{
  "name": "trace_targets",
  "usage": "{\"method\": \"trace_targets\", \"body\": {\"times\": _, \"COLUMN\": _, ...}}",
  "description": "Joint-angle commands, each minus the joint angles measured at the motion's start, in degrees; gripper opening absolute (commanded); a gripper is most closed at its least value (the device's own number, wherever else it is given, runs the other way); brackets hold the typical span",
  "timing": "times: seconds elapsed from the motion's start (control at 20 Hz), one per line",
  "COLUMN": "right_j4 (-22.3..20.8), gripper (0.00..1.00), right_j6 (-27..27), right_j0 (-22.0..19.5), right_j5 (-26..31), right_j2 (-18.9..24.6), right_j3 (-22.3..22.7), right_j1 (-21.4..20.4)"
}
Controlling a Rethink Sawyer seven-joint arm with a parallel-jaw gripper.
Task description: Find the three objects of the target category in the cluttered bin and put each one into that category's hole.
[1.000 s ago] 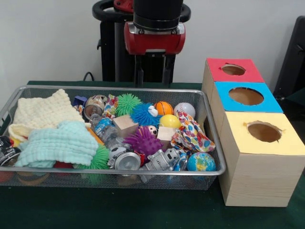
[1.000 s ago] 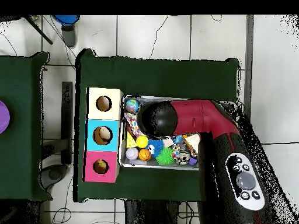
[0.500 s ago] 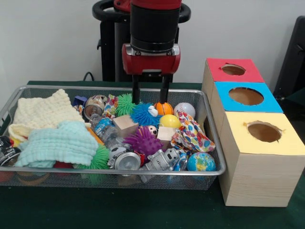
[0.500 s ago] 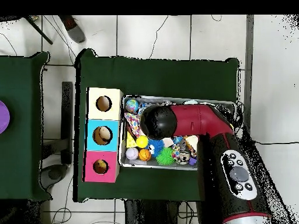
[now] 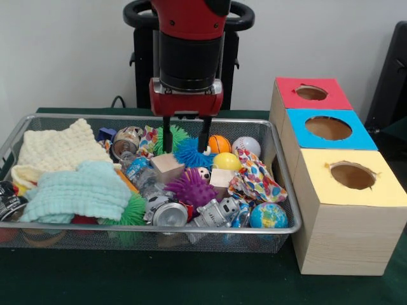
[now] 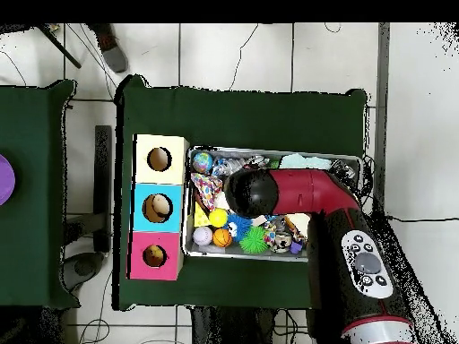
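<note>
My gripper (image 5: 185, 145) hangs open above the things in the wire bin (image 5: 76, 227), its two fingers (image 5: 167, 141) standing higher than the top of a blue spiky ball (image 5: 191, 155). A green spiky ball (image 5: 172, 135) sits just behind it, and a purple spiky ball (image 5: 191, 188) lies in front. Another green spiky ball (image 5: 133, 212) rests at the bin's front. Beside the bin stand three hole boxes: red (image 5: 311, 93), blue (image 5: 329, 129), yellow (image 5: 351, 176). In the overhead view the arm's head (image 6: 251, 192) hides the gripper; the blue spiky ball (image 6: 238, 223) peeks out beside it.
The bin also holds a cream cloth (image 5: 57, 149), a mint cloth (image 5: 82, 187), a wooden block (image 5: 167, 166), crushed cans (image 5: 169, 213), an orange ball (image 5: 219, 143), a baseball (image 5: 246, 146), a yellow ball (image 5: 226, 161), a globe ball (image 5: 268, 216) and a patterned cloth (image 5: 257, 181).
The gripper has come down towards the things in the bin and shifted left in the front view, still above them. It stays open.
</note>
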Motion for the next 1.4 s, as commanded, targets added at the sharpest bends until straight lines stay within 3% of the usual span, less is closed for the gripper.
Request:
{"method": "trace_targets", "body": {"times": 0.05, "right_j4": -1.14, "gripper": 1.00, "right_j6": 9.24, "right_j0": 1.08, "right_j5": -4.95, "right_j2": -2.67, "right_j3": -0.53, "right_j1": 4.82}}
{"method": "trace_targets", "body": {"times": 0.8, "right_j4": -0.96, "gripper": 1.00, "right_j6": 9.64, "right_j0": 5.40, "right_j5": -10.22, "right_j2": -7.69, "right_j3": -3.80, "right_j1": 10.68}}
{"method": "trace_targets", "body": {"times": 1.4, "right_j4": 0.05, "gripper": 1.00, "right_j6": 8.02, "right_j0": 5.73, "right_j5": -11.98, "right_j2": -8.84, "right_j3": -4.76, "right_j1": 12.46}}
